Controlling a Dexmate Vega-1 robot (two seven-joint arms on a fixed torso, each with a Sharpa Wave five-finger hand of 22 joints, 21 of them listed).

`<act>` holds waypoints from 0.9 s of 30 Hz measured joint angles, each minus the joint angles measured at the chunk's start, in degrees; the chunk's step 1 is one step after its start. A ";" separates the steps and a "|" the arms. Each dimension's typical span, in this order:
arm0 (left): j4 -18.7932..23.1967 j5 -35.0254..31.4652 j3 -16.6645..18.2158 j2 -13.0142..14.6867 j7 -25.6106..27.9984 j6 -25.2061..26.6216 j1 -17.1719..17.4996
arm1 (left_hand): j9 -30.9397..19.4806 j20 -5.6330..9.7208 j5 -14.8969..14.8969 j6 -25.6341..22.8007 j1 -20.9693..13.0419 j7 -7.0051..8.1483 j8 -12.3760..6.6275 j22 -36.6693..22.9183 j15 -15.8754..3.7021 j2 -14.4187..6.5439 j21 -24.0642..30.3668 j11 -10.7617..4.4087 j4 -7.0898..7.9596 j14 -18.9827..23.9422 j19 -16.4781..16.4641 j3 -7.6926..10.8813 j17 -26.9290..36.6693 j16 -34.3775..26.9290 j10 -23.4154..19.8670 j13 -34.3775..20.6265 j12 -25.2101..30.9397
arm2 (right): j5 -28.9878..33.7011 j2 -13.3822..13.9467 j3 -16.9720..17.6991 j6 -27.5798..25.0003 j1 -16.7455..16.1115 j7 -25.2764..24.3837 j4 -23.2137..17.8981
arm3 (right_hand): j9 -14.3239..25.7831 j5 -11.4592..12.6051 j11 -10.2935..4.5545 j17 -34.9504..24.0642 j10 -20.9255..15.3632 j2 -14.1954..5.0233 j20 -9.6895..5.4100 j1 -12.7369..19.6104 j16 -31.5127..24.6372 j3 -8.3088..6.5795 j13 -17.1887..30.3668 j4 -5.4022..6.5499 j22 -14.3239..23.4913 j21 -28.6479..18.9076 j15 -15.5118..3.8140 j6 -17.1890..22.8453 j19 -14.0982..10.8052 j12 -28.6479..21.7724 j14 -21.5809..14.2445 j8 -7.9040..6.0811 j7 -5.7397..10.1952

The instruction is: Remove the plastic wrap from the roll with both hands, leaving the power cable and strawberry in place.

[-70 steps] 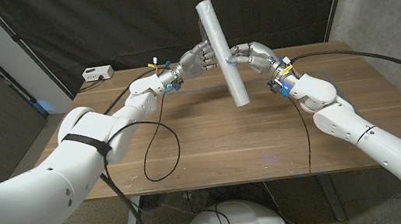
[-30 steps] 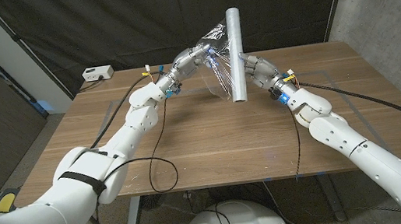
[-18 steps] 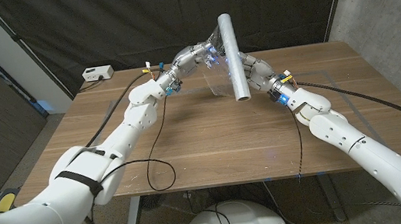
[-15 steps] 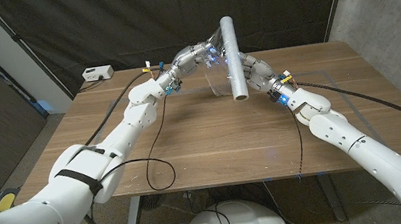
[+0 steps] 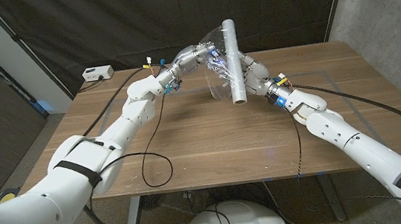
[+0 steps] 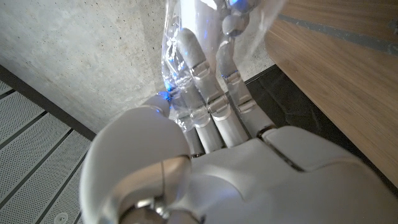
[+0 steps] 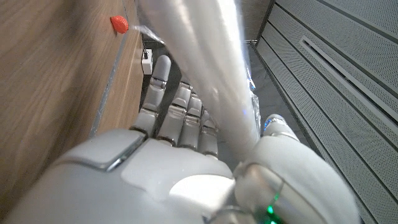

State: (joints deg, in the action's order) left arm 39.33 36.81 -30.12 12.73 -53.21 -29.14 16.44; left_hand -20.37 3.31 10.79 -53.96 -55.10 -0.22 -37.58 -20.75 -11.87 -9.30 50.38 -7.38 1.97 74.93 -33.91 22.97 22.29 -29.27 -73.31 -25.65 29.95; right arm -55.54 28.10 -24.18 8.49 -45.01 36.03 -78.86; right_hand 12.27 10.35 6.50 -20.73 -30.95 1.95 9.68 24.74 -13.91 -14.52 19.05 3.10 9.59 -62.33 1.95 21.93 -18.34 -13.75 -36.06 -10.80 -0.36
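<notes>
Power adapter (image 5: 97, 73) sits at the wooden table's (image 5: 204, 139) far left corner. Left hand (image 5: 196, 56) pinches a clear sheet of plastic wrap (image 5: 219, 74) stretched off the roll (image 5: 232, 60). Right hand (image 5: 252, 73) grips the near-upright roll above the table's far middle. In the right wrist view, a strawberry (image 7: 119, 24) lies on the wood.

Even indoor light, wrist views blurred

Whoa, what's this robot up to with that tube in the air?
It is peeling clear plastic wrap off a grey roll. The right robot hand holds the roll nearly upright above the wooden table, while the left robot hand grips the loose end of the film. A short crinkled sheet is stretched between them. A small red strawberry lies on the table.
</notes>
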 measured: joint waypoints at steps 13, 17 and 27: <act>6.22 -0.88 -0.61 2.50 3.04 1.79 2.16 | -0.91 -0.02 -0.01 -0.42 -0.43 -0.19 -0.03 0.07 -0.08 0.47 2.57 -0.21 -0.33 0.73 -0.75 1.27 0.93 -0.88 -0.39 -1.04 0.85 | -2.34 -0.62 -0.08 -3.83 0.80 3.64 1.20 | -0.73 0.00 1.06 1.59 1.84 -0.42 -1.24 -2.37 0.83 0.38 -2.04 0.38 -0.06 1.09 1.13 -2.83 -6.89 0.83 -0.52 0.20 -0.35; 11.84 -1.45 -0.81 4.48 7.08 4.76 4.13 | -1.31 0.06 -0.02 -0.83 -0.43 -0.40 -0.02 0.21 -0.19 0.47 3.45 -0.62 -0.49 1.44 -1.82 1.75 1.22 -1.26 -1.01 -0.43 0.85 | -3.04 -0.30 0.05 -5.68 0.52 3.54 0.28 | -0.68 0.00 1.58 1.86 1.74 -0.64 -1.27 -2.59 0.83 0.38 -2.30 0.38 -0.08 1.09 1.53 -3.15 -7.63 0.82 -0.93 0.21 -0.65; 22.31 -2.67 -1.29 8.38 13.97 9.40 7.16 | -1.86 0.28 -0.03 -1.19 -0.43 -0.65 -0.01 0.74 -0.12 0.93 4.71 -0.39 -0.96 2.18 -2.21 2.69 1.53 -1.49 -1.62 -0.27 0.85 | -3.89 0.08 0.29 -8.57 0.03 2.04 -0.60 | -0.65 0.00 1.78 2.24 1.93 -0.76 -0.32 -3.71 0.95 0.93 -2.58 0.93 -0.06 2.26 2.39 -3.45 -6.66 0.82 -0.05 -0.02 -0.96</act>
State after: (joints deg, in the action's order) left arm 61.64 34.13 -31.41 21.10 -39.24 -19.74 23.60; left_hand -22.24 3.59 10.76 -55.15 -55.54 -0.88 -37.59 -20.01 -11.98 -8.37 55.09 -7.76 1.01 77.10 -36.13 25.66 23.83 -30.76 -74.93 -25.92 30.80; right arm -59.43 28.17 -23.88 -0.08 -44.97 38.07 -79.46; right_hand 11.61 10.35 8.28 -18.48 -29.02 1.19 9.36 21.03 -12.97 -13.59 16.47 4.04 9.52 -60.07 4.33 18.49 -25.01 -12.93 -36.12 -10.82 -1.32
